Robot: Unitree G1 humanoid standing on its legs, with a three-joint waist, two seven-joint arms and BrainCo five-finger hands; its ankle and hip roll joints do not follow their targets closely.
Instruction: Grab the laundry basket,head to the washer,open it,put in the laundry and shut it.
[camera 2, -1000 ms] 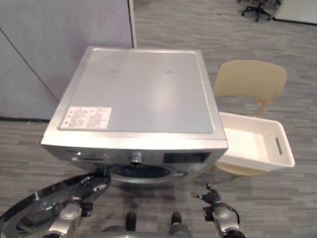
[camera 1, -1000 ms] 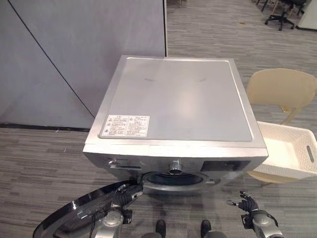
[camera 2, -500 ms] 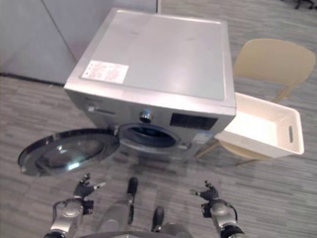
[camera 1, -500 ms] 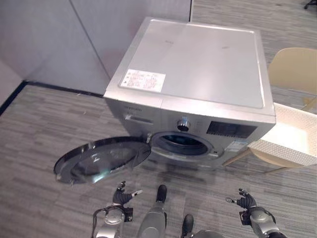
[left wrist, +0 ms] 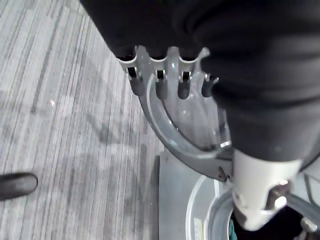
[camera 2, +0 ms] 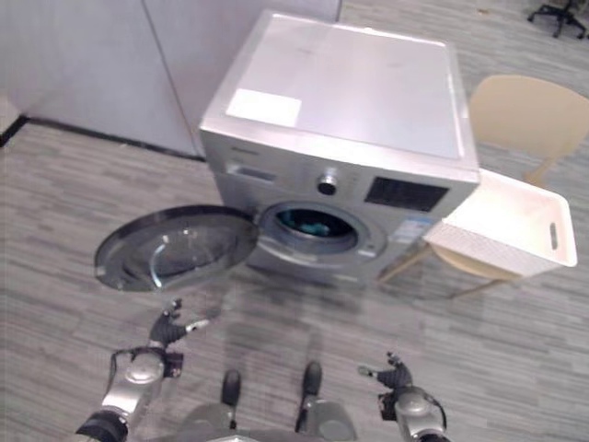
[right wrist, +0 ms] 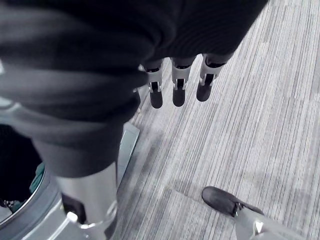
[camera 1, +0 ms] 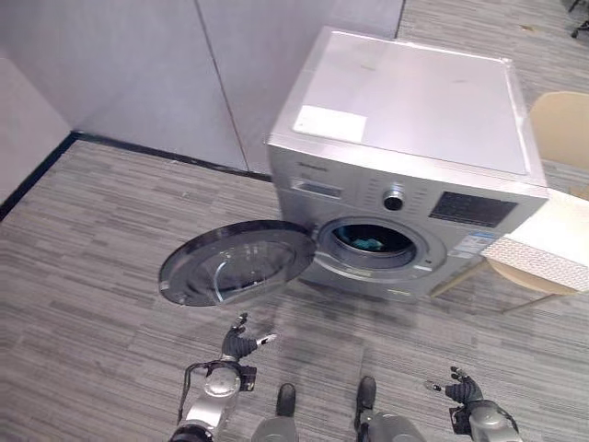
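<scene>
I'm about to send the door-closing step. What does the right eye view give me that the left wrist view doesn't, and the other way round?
The right eye view adds the whole washer, the white laundry basket on the beige chair beside it, and the right hand, open, low over the floor. The left wrist view adds a close look along the straight fingers of the left hand, holding nothing. Both share the door, swung open, and teal laundry in the drum.

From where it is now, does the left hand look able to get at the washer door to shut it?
Probably yes. The door hangs wide open just ahead of the left hand, with bare floor between them. The hand is open and holds nothing, and the right hand is well off to the side.
</scene>
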